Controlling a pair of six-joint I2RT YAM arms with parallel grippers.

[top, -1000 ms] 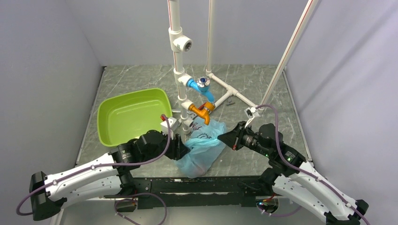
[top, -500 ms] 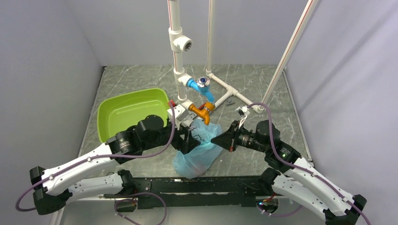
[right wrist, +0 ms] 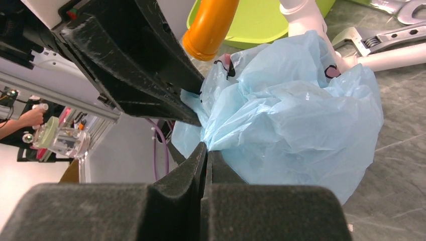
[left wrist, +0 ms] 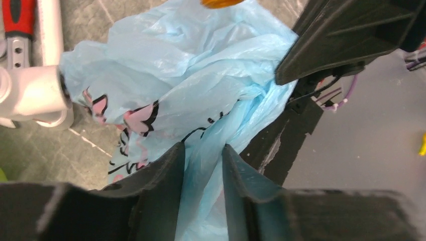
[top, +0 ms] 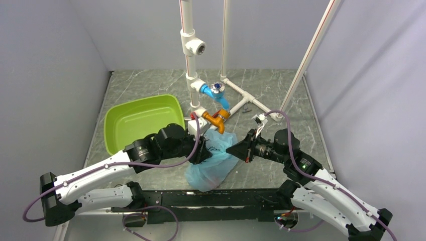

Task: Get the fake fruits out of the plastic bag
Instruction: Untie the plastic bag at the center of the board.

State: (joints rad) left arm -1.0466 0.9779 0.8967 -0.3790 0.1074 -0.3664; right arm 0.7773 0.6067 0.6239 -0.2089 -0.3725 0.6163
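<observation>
The light-blue plastic bag (top: 213, 159) with pink-and-black motifs hangs bunched between my two grippers, just in front of the pipe stand. My left gripper (top: 202, 150) is closing on a twisted fold of the bag (left wrist: 176, 75); in the left wrist view the plastic fills the narrow gap between its fingers (left wrist: 201, 150). My right gripper (top: 230, 149) is pinched shut on the bag's edge (right wrist: 301, 110) from the right, its tips (right wrist: 205, 148) pressed together. The two grippers almost touch. The fake fruits are hidden; no grapes or green fruit show.
A lime-green tub (top: 135, 123) stands left of the bag. A white pipe stand (top: 192, 75) with a blue valve (top: 213, 93) and an orange tap (top: 217, 119) rises right behind the bag. A grey wrench (right wrist: 382, 35) lies by the pipes.
The bag was already lifted and bunched a second ago; it still is. My left gripper has risen and moved right onto the bag. My right gripper moved left, then held still.
</observation>
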